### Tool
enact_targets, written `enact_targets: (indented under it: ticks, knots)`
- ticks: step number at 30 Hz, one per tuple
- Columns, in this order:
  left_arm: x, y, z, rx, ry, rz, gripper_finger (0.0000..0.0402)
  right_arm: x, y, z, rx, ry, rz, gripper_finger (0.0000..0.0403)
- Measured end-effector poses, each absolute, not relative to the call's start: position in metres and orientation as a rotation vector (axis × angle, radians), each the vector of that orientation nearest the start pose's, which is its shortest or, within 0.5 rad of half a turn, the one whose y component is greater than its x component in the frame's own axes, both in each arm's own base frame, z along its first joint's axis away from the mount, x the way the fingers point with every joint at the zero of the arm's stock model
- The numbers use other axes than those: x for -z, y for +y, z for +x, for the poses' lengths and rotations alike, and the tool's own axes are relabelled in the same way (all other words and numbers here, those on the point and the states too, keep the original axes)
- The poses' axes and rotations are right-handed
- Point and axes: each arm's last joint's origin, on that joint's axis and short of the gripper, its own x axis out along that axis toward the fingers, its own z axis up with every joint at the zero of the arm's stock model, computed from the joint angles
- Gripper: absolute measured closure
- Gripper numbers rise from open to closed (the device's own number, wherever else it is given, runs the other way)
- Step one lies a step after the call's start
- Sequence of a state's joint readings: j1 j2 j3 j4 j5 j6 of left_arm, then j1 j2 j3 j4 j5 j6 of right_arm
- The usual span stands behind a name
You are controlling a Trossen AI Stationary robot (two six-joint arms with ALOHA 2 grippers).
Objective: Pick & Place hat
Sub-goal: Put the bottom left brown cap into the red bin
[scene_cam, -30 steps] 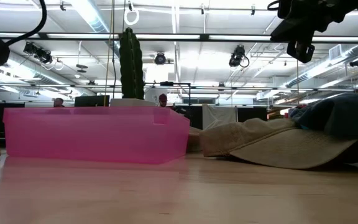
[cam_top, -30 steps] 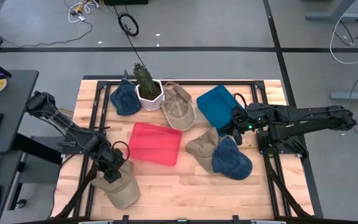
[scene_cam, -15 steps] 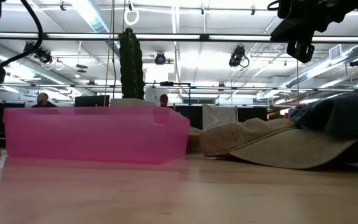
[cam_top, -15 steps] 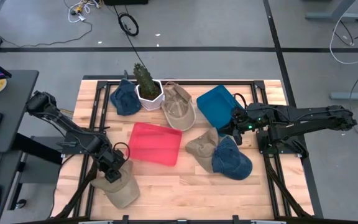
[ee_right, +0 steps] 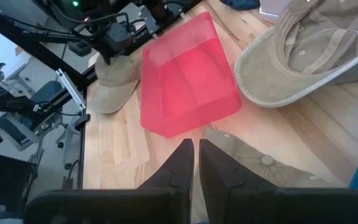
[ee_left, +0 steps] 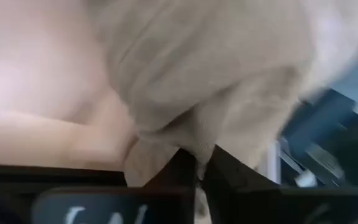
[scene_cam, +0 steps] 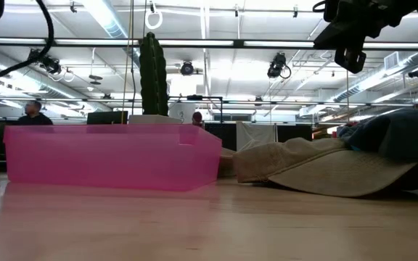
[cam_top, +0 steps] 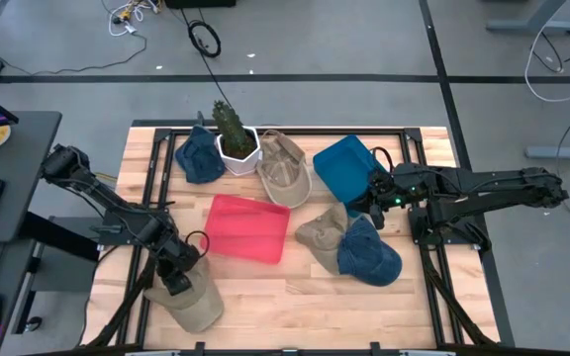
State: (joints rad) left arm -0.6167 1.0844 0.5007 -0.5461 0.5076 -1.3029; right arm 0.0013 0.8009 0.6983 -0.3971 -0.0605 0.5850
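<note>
Near the front-left corner: a beige hat point(cam_top: 192, 300) sits on the wooden table point(cam_top: 295, 297), and that's the one being worked on.
Left gripper: the left gripper point(cam_top: 175, 279) is down on that beige hat, fingers pinched together on a fold of its fabric, which you can see bunched right at the tips in the left wrist view point(ee_left: 197, 168).
Left arm pose: it comes in from the table's left edge and angles down toward the front, wrist low over the hat.
Stuff right next to it: a pink bin point(cam_top: 248, 228) sits just beside the hat toward the table's middle, empty as far as I can see.
Middle-right pile: a tan cap point(cam_top: 323, 231) with a blue cap point(cam_top: 369, 253) partly overlapping it.
Back row: a dark blue hat point(cam_top: 198, 155), a potted cactus point(cam_top: 234, 138) touching it, then an upturned khaki cap point(cam_top: 284, 170) and a blue bin point(cam_top: 348, 168).
Right gripper: the right gripper point(cam_top: 376, 208) hangs in the air near the blue bin, above the table, fingers closed with nothing in them.
Right arm pose: stretched in roughly level from the right side.
Background: a person point(scene_cam: 29, 114) shows far off in the room behind in the low view.
</note>
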Motion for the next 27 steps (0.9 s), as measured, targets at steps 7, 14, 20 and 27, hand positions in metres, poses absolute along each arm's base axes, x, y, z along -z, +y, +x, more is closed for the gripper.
enact_targets:
  ticks: [7,14,20,27]
  knots:
    - [-0.196,-0.119,0.143,0.294,1.437,-1.155,0.0396,-0.281,0.002,0.171,0.087,0.503,0.585,0.0373]
    - [-0.234,-0.114,0.144,0.286,1.178,-1.286,0.0397,-0.281,0.002,0.171,0.086,0.503,0.583,0.0373]
    - [-0.26,-0.113,0.149,0.28,1.007,-1.276,0.0398,-0.281,0.002,0.171,0.082,0.504,0.566,0.0373]
    - [-0.29,-0.109,0.156,0.274,0.808,-1.215,0.0399,-0.281,0.002,0.171,0.082,0.504,0.566,0.0373]
